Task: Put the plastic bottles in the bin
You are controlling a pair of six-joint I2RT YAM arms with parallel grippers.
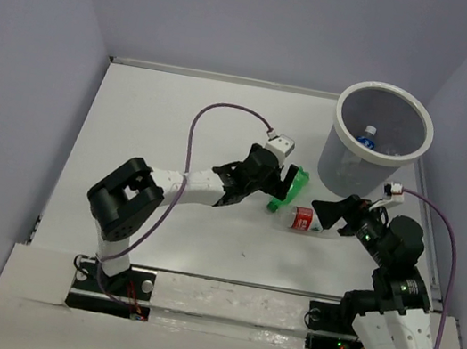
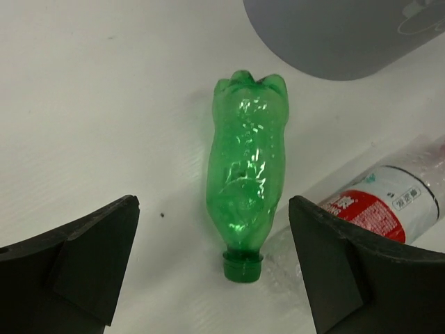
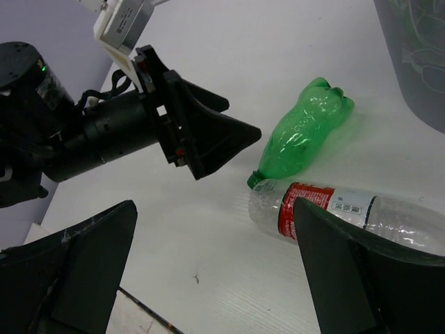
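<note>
1. Top view. The left gripper [image 1: 285, 180] reaches forward with its jaws spread wide and nothing in them. The green bottle [image 1: 298, 179] lies on the table [image 1: 178, 129] right at its fingertips; from here I cannot tell whether they touch it. The right gripper [image 1: 338, 213] is likewise wide open and empty, its tips next to the clear end of the red-labelled bottle [image 1: 301, 220]. The bin [image 1: 343, 171] stands upright just beyond both tools, with a white-capped bottle [image 1: 368, 137] already inside. Each arm seems to be lined up on the bottle nearer to it, so the two need not cross.

2. Left wrist view. The green bottle lies on its side straight ahead, centred between the two black fingers [image 2: 90, 257], cap towards the tool and base towards the bin wall beyond. Bare table shows on both sides of it, so neither finger touches it. The wide spread looks meant to straddle the body before closing.

3. Right wrist view. This tool's fingers [image 3: 361, 271] are fully apart and grasp nothing. The red-labelled bottle lies on its side just ahead, its lower edge partly hidden behind one finger; contact cannot be judged. The green bottle's cap sits just beside the red-labelled one's end, and past them the left gripper points in.
</note>
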